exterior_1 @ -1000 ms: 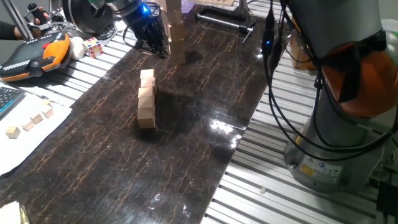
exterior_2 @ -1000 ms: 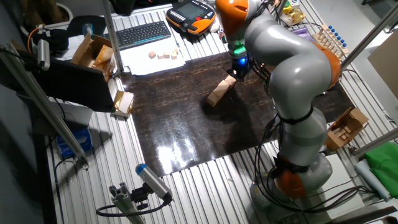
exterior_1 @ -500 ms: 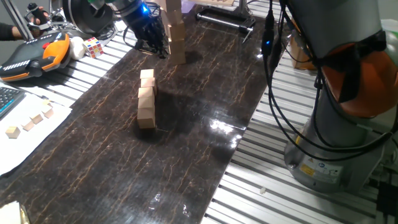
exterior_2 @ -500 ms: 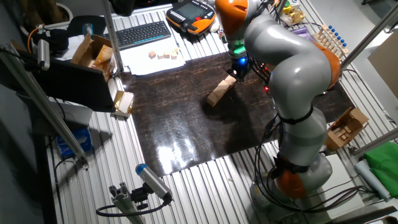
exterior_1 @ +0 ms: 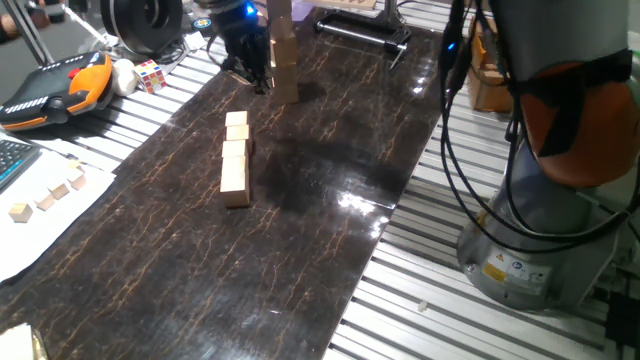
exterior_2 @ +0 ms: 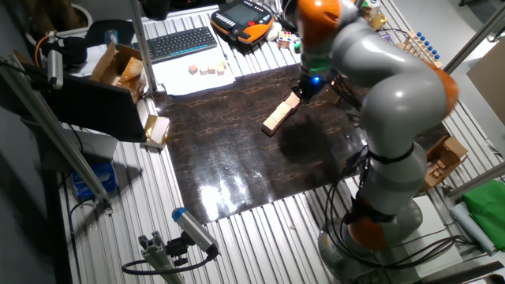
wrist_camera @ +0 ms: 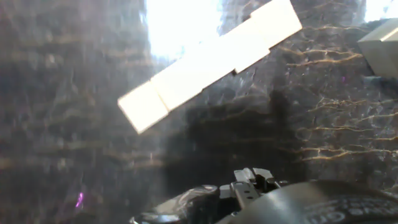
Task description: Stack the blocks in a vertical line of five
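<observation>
Wooden blocks lie flat in a touching row on the dark mat, mid-width and nearer its far end, the row's long axis running along the mat's length. It looks like a line laid out, or a stack fallen; a separate stack stands vertical near the gripper. The gripper hangs near the far edge; its jaws are shut.

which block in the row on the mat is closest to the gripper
The far-end block, at the end of the row pointing toward the gripper; the other blocks extend away from it toward the camera.
</observation>
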Controlling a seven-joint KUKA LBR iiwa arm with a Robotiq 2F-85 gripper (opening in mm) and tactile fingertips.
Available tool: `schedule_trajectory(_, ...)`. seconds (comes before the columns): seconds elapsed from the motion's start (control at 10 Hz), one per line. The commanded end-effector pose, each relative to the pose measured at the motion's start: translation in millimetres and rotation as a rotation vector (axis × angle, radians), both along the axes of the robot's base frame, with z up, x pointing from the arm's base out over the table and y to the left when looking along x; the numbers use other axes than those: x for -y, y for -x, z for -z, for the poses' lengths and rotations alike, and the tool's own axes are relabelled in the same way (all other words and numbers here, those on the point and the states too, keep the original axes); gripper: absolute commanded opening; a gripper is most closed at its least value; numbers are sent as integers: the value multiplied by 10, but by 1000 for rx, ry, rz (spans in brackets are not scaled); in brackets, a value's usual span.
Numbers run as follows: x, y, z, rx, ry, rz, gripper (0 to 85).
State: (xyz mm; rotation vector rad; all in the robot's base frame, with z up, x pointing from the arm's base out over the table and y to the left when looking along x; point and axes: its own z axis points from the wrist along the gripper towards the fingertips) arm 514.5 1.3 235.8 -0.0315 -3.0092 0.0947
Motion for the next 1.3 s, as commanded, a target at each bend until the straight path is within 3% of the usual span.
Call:
schedule_trajectory(0.0,-2,1,1,109,55,264,7)
schedule_trajectory(0.2,-2,1,1,97,-23,392,7)
schedule_trajectory(0.4,-2,1,1,114,15,448,10)
schedule_trajectory(0.5,-32,-116,117,145,7,494,123)
schedule_trajectory(0.7,-66,-355,409,211,74,497,377)
schedule_trajectory(0.8,-74,-452,521,226,65,524,447)
schedule_trajectory(0.9,-84,-518,596,234,66,551,500)
schedule_trajectory(1.0,-101,-570,640,233,42,595,530)
schedule_trajectory(1.2,-108,-699,729,236,40,696,560)
